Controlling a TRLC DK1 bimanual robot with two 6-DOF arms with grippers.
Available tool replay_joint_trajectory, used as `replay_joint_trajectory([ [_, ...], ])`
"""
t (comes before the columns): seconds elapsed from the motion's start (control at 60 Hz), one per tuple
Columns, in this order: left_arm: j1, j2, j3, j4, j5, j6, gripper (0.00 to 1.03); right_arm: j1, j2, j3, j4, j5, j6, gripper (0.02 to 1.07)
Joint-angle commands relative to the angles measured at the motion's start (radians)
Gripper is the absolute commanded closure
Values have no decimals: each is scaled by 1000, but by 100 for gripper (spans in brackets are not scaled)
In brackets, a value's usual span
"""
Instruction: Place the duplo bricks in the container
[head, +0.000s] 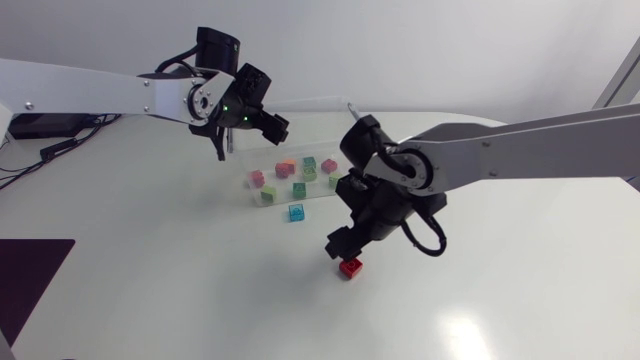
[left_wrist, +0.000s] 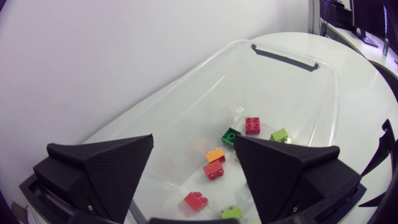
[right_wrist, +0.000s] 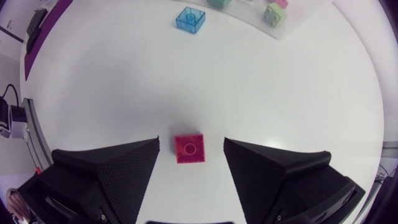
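Right wrist view: right gripper (right_wrist: 191, 149) open, straddling the red brick (right_wrist: 189, 149) on the table (right_wrist: 280, 93), seemingly without contact. Grasp step in hand; next, lower, close, carry to the container (left_wrist: 186, 93), where left gripper (left_wrist: 193, 163) hovers open.

White smooth-topped table (head: 200, 300): plain surface, soft spot of light glare on near right part. Dark purple flat rectangular mat (head: 28, 285) at near left corner, cut off by view's edge; cannot tell if on table or beyond it. Thin black cables (head: 20, 165) loop over far left part of table, well apart from mat; one ends in small black plug (head: 58, 148) lying flat on white surface.
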Motion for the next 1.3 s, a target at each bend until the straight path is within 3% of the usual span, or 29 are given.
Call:
replay_joint_trajectory([
  [0.0,1,-97,-61,9,-8,-27,7,13,48,-30,13,-5,-27,31],
  [0.333,-57,-337,-235,-129,-16,-27,7,15,103,-50,32,-2,-49,32],
  [0.467,-105,-359,-270,-205,-25,-33,7,18,119,-50,35,-2,-49,47],
  [0.633,-148,-301,-281,-267,-34,-90,7,16,149,-45,35,0,-49,57],
  [0.767,-157,-193,-215,-342,-36,-162,7,15,151,-50,32,4,-47,76],
  [0.9,-169,-95,-149,-428,-34,-228,7,10,85,-84,21,6,-47,77],
  [1.283,-197,-28,-169,-409,-34,-228,7,-2,-138,-171,-19,6,-47,77],
])
